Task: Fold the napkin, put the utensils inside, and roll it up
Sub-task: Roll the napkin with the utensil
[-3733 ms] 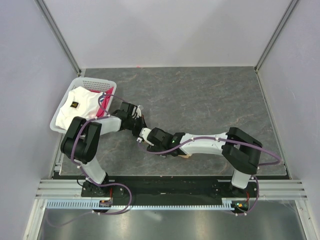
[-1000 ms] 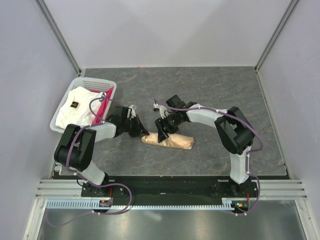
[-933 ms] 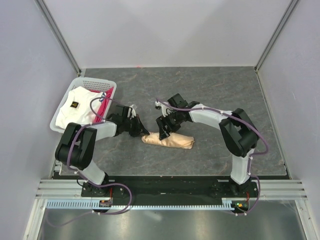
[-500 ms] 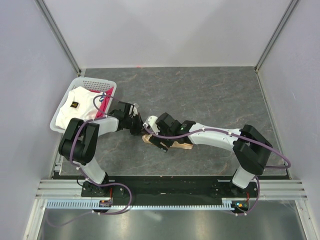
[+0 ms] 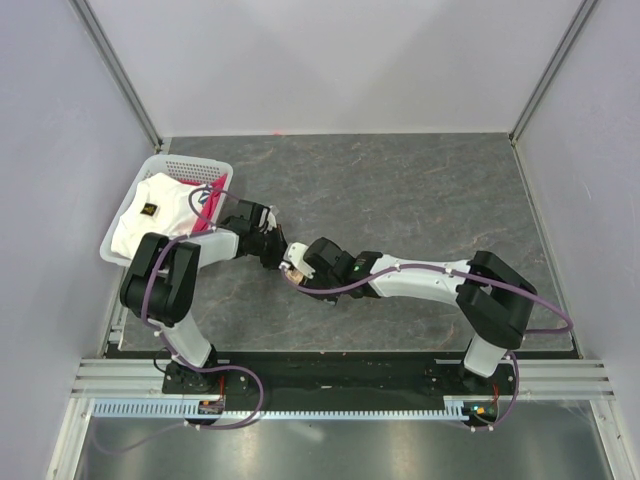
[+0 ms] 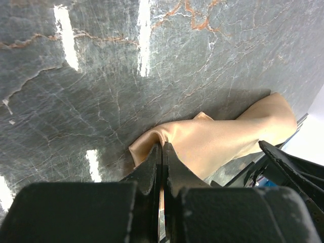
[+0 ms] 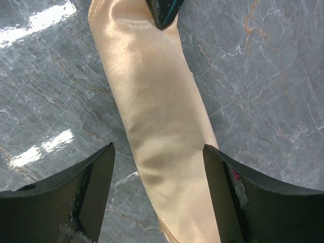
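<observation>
Within spread right tool point(image 7: 158, 148), napkin point(image 7: 152, 101) lengthwise.

Over on the left edge of the dark marbled bench point(image 5: 430, 190) sits a white perforated basket point(image 5: 170, 164). Inside it lies a folded white cloth point(image 5: 158, 222) with a small dark mark point(image 5: 148, 209) on top, and a pink-red cloth point(image 5: 208, 203) is tucked along its right side.
</observation>
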